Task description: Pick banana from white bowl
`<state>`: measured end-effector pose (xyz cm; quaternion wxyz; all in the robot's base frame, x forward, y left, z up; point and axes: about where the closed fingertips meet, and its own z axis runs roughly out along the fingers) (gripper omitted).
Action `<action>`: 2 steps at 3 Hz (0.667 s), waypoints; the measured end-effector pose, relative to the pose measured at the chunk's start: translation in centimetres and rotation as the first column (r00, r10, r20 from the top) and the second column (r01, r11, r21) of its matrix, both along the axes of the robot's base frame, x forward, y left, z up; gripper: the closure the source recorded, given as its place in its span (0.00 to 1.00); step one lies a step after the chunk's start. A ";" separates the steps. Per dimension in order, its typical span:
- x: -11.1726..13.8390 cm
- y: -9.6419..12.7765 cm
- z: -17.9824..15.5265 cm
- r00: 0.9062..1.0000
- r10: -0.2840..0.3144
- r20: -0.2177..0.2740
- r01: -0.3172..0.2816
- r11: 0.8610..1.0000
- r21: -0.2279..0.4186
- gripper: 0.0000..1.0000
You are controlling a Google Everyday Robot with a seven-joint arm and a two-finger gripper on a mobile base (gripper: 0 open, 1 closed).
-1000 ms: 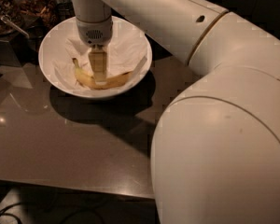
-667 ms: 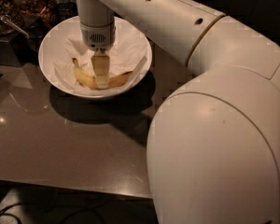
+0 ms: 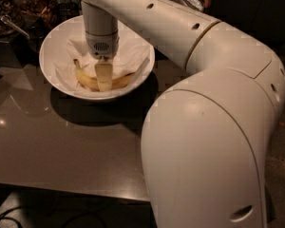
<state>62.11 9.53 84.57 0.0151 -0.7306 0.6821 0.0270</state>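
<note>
Kitchen counter [image 3: 47, 146], end effector [image 3: 103, 81] in bowl [image 3: 51, 56]

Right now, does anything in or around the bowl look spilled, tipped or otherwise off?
Nothing stands out. The white bowl sits upright on the table, its paper lining crumpled but inside the rim. The banana lies in the bottom, and the end effector is down inside the bowl over the banana's middle.
</note>
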 end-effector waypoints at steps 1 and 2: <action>-0.2 0.1 -1.0 1.000 0.000 -0.015 0.000 1.000 -0.002 0.51; 0.2 0.5 -0.9 1.000 -0.001 -0.001 0.001 1.000 0.012 0.76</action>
